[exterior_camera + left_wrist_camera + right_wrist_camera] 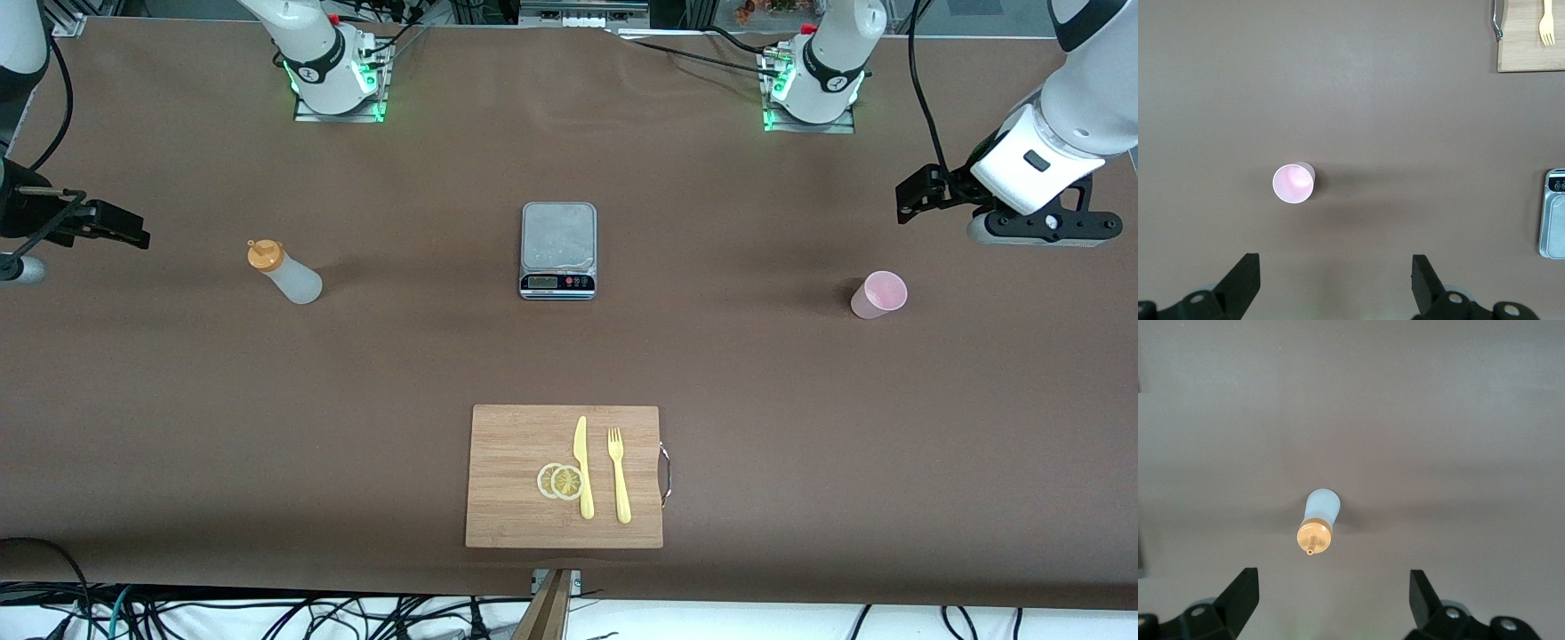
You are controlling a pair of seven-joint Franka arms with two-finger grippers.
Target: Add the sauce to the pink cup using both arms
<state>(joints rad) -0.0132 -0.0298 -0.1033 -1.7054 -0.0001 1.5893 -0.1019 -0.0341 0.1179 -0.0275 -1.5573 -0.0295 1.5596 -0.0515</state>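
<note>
The sauce bottle [284, 274], whitish with an orange nozzle cap, stands upright on the brown table toward the right arm's end. It also shows in the right wrist view [1318, 523], apart from the fingers. The pink cup [878, 294] stands upright and empty toward the left arm's end, and shows in the left wrist view [1293, 184]. My right gripper [116, 227] hangs open and empty over the table's end beside the bottle; it shows open in its wrist view [1333, 600]. My left gripper [920, 194] hangs open and empty over the table beside the cup [1336, 280].
A grey kitchen scale [557, 236] sits mid-table between bottle and cup. A wooden cutting board [507, 444] lies nearer the front camera, with a yellow knife [583, 467], a yellow fork [619, 476] and lemon slices [560, 481]. The two arm bases stand along the table's back edge.
</note>
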